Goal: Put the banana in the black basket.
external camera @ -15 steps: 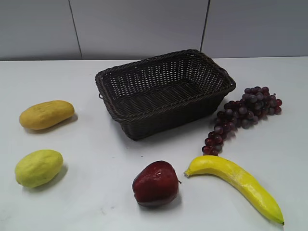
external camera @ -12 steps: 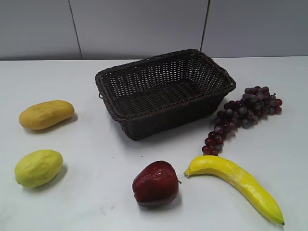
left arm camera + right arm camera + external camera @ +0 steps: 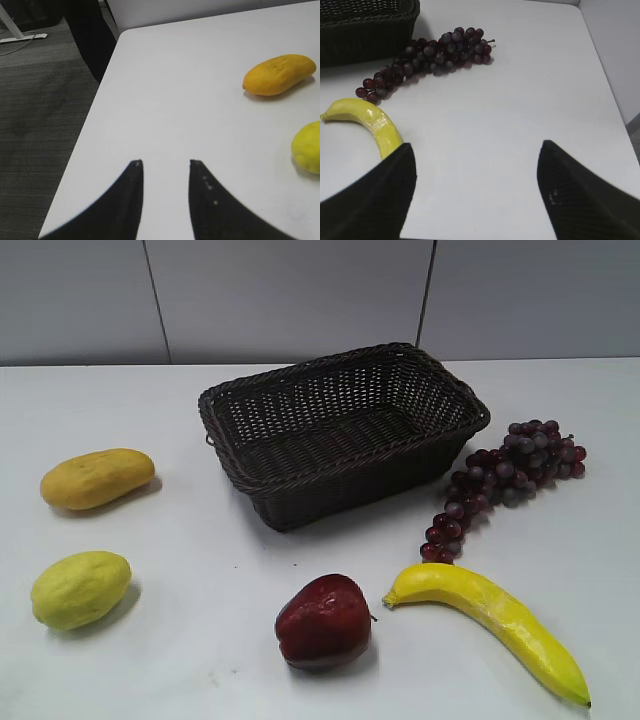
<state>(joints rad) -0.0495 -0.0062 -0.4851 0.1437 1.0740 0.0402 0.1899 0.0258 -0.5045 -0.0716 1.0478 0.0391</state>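
The long yellow banana (image 3: pixel 492 623) lies on the white table at the front right, in front of the black wicker basket (image 3: pixel 345 428), which stands empty at the middle back. In the right wrist view the banana (image 3: pixel 372 125) lies at the left, its near end hidden behind the left finger, and a corner of the basket (image 3: pixel 365 27) shows at the top left. My right gripper (image 3: pixel 477 150) is open and empty above bare table to the right of the banana. My left gripper (image 3: pixel 165 162) is open and empty near the table's left edge. Neither gripper shows in the exterior view.
A bunch of dark red grapes (image 3: pixel 505 480) lies right of the basket, close to the banana's stem end. A red apple (image 3: pixel 323 622) sits left of the banana. An orange-yellow oval fruit (image 3: pixel 97 478) and a yellow-green oval fruit (image 3: pixel 80 588) lie at the left.
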